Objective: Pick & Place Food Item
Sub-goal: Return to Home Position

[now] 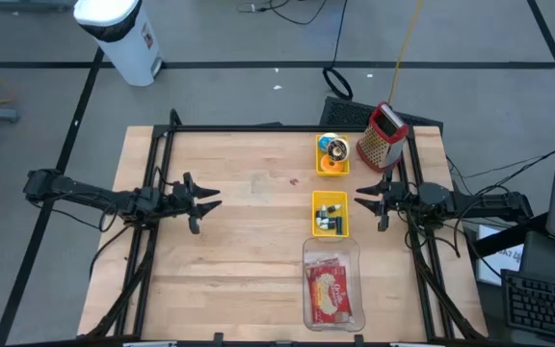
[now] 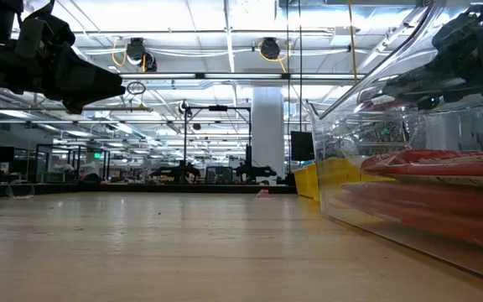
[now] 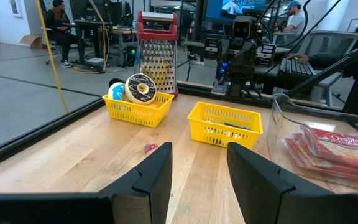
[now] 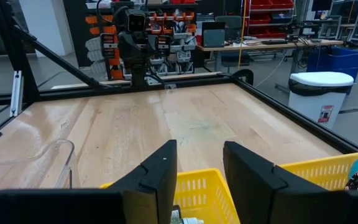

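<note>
High view, with both wrist views. My left gripper [image 1: 210, 200] hangs over the left half of the wooden table [image 1: 239, 270], fingers pointing toward the table's middle. In the left wrist view its two dark fingers [image 3: 157, 171] stand spread, with bare wood between them and nothing held. My right gripper [image 1: 362, 200] hangs just beside the right edge of the bottom yellow bin [image 1: 314, 218], facing the left arm. Its fingers [image 4: 163, 165] are likewise spread and hold nothing, and the bin's yellow wall shows below them in the right wrist view. The two grippers are well apart and roughly level with each other across the table.

The food coloring bottles [image 1: 331, 218] lie inside the bottom yellow bin, small dark shapes with white caps. I cannot tell their individual colours or poses with confidence. The top yellow bin [image 1: 332, 171] sits just beyond it and holds a round ringed item and something blue. A red-topped grater [image 1: 383, 135] stands beside that bin, at the table's far right corner. Near the table's front edge, a clear container [image 1: 331, 247] holds a red package [image 1: 330, 292].
</note>
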Controlling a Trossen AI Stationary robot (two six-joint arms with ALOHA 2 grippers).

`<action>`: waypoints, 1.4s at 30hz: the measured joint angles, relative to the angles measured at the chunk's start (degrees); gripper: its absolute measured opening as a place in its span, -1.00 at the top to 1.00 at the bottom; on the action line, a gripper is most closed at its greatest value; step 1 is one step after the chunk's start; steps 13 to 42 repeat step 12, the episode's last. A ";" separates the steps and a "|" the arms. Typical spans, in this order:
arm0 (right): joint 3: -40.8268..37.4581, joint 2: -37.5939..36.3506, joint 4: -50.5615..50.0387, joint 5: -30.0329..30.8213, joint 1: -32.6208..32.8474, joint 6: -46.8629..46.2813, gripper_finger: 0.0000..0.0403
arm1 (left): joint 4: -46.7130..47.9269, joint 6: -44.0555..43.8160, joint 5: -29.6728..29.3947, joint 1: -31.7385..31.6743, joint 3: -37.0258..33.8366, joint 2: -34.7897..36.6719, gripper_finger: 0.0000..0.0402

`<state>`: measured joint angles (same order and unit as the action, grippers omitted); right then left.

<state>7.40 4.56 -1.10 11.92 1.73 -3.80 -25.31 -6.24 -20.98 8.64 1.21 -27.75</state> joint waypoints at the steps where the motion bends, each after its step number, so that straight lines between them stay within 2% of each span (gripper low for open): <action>1: 0.00 0.00 0.02 0.00 0.00 -0.01 0.39 | 0.00 0.00 0.01 -0.02 0.00 0.00 0.24; 42: 0.00 0.00 0.02 -0.01 -0.01 0.01 0.41 | 0.01 0.00 0.01 -0.01 0.00 0.02 0.24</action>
